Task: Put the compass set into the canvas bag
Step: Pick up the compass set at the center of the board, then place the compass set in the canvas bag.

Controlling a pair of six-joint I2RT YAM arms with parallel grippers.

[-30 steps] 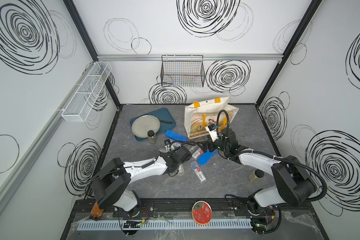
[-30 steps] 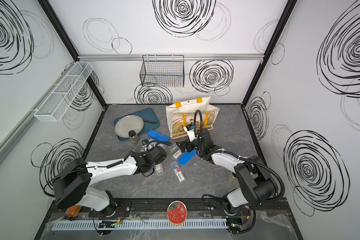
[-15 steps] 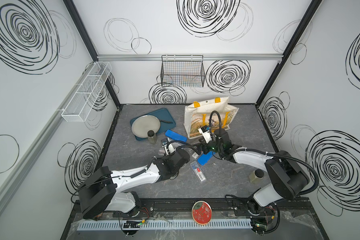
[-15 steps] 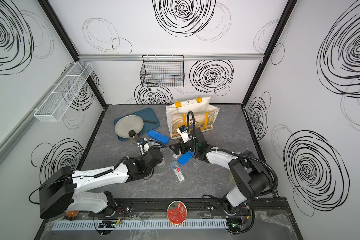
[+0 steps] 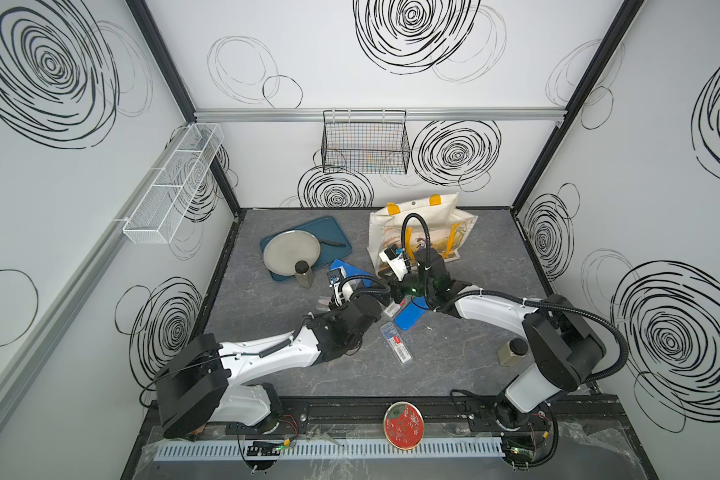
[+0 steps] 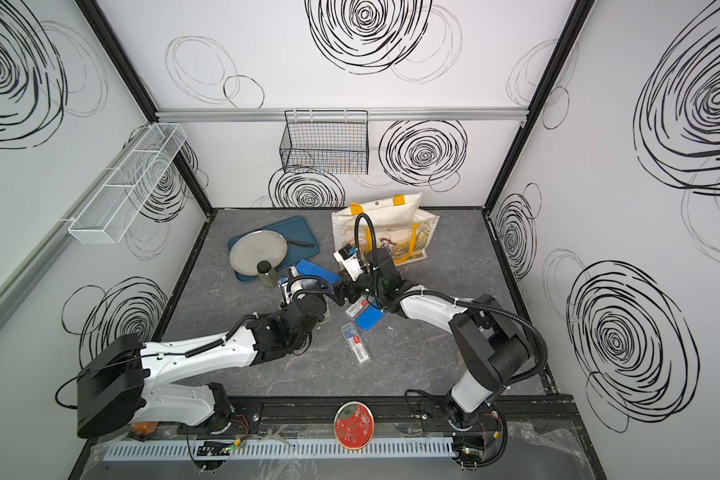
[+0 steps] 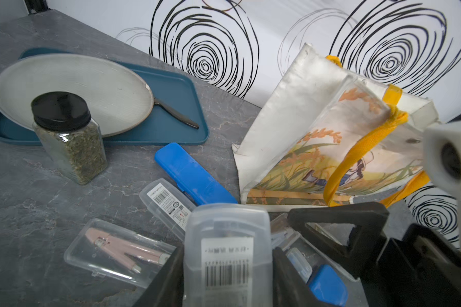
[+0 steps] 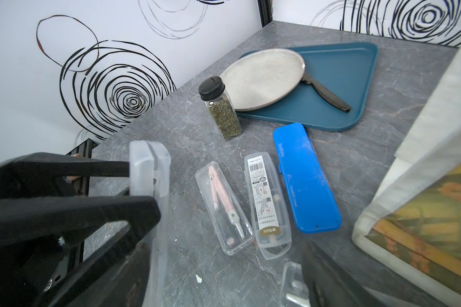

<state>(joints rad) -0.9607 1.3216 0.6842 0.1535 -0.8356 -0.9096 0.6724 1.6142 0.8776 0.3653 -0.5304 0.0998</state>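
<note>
**Top views.** The canvas bag [image 5: 425,220] stands upright at the back of the grey worktop [image 5: 454,365], picture side forward. Both arms meet just in front of it. The left gripper [image 5: 348,290] and the right gripper [image 5: 393,291] are tip to tip and near each other. Their fingers are too small here to judge. A blue tray [image 5: 337,235] carrying a plate [image 5: 292,249] lies beside the bag.

**Left wrist view.** The left gripper's fingers [image 7: 168,276] are clamped on the compass set [image 7: 228,239], a clear case with a barcode label. It is held off the worktop, near the bag's lower front and outside it. The right gripper's fingers [image 7: 317,218] stand spread just beside the case, and nothing shows clamped between them.

**Right wrist view.** The held case appears edge-on, pinched between the left fingers. On the worktop a pink compass case [image 8: 224,207], a labelled case [image 8: 266,196] and a blue case [image 8: 304,178] lie side by side. A herb jar [image 8: 221,111] stands at the tray's edge.
</note>
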